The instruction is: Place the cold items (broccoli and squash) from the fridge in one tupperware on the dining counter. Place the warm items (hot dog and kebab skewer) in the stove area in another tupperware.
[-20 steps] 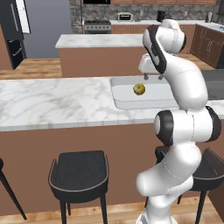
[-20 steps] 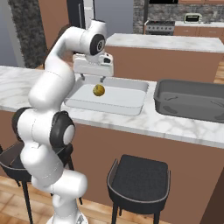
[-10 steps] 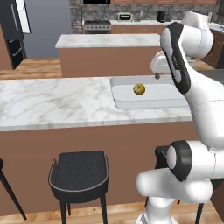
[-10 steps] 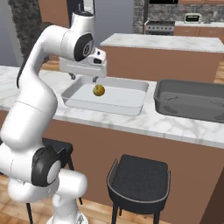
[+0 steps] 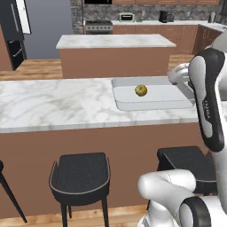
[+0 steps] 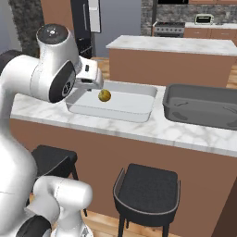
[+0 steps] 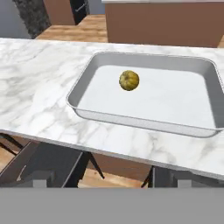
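Observation:
The squash [image 7: 129,80], a small yellow-orange ball, lies in the clear tupperware [image 7: 144,124] on the dining counter [image 7: 39,87]. It sits toward the tray's far left part, touching nothing else. My gripper [image 7: 113,181] hangs open and empty, back from the counter's near edge and above it, well apart from the squash. From the sides, the squash [image 5: 141,90] [image 6: 104,96] rests in the same tray [image 5: 150,106] [image 6: 111,113]. The dark grey tupperware [image 6: 203,109] stands empty just right of the clear one. The fridge [image 5: 13,31] stands far back left. Broccoli, hot dog and kebab skewer are out of view.
Dark stools [image 5: 82,170] [image 6: 148,185] stand under the counter's near side. A shorter marble island [image 5: 115,42] lies behind the counter, with the steel stove [image 5: 98,25] against the back wall. The counter's left stretch [image 5: 48,102] is bare marble.
The arm has drawn up and back from over the clear tray toward the robot's body. The squash has stayed where it lay in the tray. The gripper remains open.

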{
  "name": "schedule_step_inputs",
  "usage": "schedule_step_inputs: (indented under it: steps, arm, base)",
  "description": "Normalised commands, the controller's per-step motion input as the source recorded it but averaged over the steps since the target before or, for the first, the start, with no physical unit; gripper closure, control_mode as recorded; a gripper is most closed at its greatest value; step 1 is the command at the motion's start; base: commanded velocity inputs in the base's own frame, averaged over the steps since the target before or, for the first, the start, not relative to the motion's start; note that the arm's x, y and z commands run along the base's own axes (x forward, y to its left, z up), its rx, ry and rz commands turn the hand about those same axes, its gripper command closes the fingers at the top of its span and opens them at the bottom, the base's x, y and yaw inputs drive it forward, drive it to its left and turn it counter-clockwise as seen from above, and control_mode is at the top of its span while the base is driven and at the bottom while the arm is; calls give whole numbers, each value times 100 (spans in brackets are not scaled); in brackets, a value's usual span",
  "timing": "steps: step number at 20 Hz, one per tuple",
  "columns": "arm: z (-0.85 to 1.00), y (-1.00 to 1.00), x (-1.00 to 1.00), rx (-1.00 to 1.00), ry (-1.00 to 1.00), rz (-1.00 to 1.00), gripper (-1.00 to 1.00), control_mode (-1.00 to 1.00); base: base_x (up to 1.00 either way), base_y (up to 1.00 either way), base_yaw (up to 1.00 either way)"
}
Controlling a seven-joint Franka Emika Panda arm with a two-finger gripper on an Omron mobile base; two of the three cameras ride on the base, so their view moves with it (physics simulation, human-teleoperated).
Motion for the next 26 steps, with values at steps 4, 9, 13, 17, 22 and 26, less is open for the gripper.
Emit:
schedule_step_inputs:
  steps: [4, 9, 13, 17, 22, 26]
  arm:
    - [0, 5, -98, 0, -32, -3, -100, -100]
    - [-1, 18, -78, 0, -17, 0, -100, -100]
    - [-4, 13, -8, -10, 4, 0, -100, -100]
    - [-5, -19, -25, 4, -12, -2, -100, 100]
    - [0, 0, 0, 0, 0, 0, -100, 100]
    - [0, 0, 0, 0, 0, 0, -100, 100]
  base:
    - [0, 0, 0]
    - [0, 0, 0]
    - [0, 0, 0]
    - [-14, -16, -3]
    - [-41, -95, -19]
    - [-7, -100, -23]
